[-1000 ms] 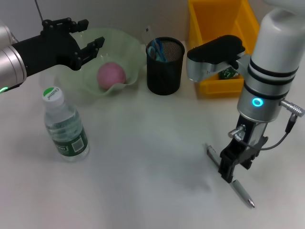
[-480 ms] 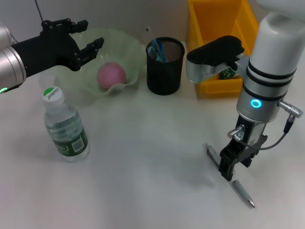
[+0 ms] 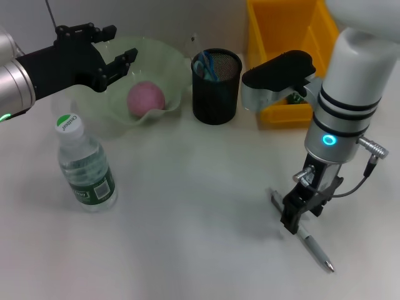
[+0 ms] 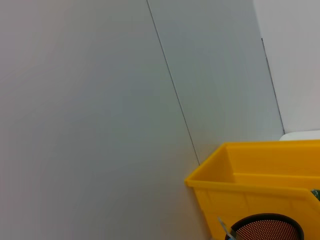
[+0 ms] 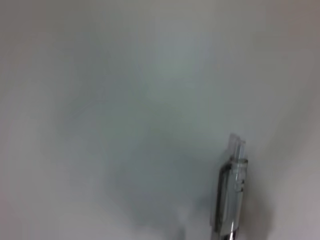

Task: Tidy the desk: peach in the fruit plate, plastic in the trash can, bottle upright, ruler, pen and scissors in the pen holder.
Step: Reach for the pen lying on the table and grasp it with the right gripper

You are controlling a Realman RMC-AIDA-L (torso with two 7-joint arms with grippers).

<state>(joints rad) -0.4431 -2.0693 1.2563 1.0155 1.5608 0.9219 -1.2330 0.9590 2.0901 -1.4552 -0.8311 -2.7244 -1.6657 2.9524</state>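
A silver pen (image 3: 315,249) lies on the white desk at the front right; its clip end (image 5: 231,192) shows at the lower right of the right wrist view. My right gripper (image 3: 292,219) stands straight down over the pen's middle, touching or nearly touching it. The pink peach (image 3: 146,98) rests in the pale green fruit plate (image 3: 169,59). My left gripper (image 3: 111,51) hovers open over the plate's left rim, holding nothing. The water bottle (image 3: 84,165) stands upright at the left. Blue scissors handles (image 3: 204,65) stick out of the black mesh pen holder (image 3: 216,87).
A yellow bin (image 3: 284,31) stands at the back right, behind the pen holder, with a green scrap (image 3: 295,97) inside it. The left wrist view shows the bin (image 4: 250,175), the holder's rim (image 4: 265,227) and a bare wall.
My right gripper has shifted a little to the left along the pen. The pen, the left arm and everything else have stayed put.
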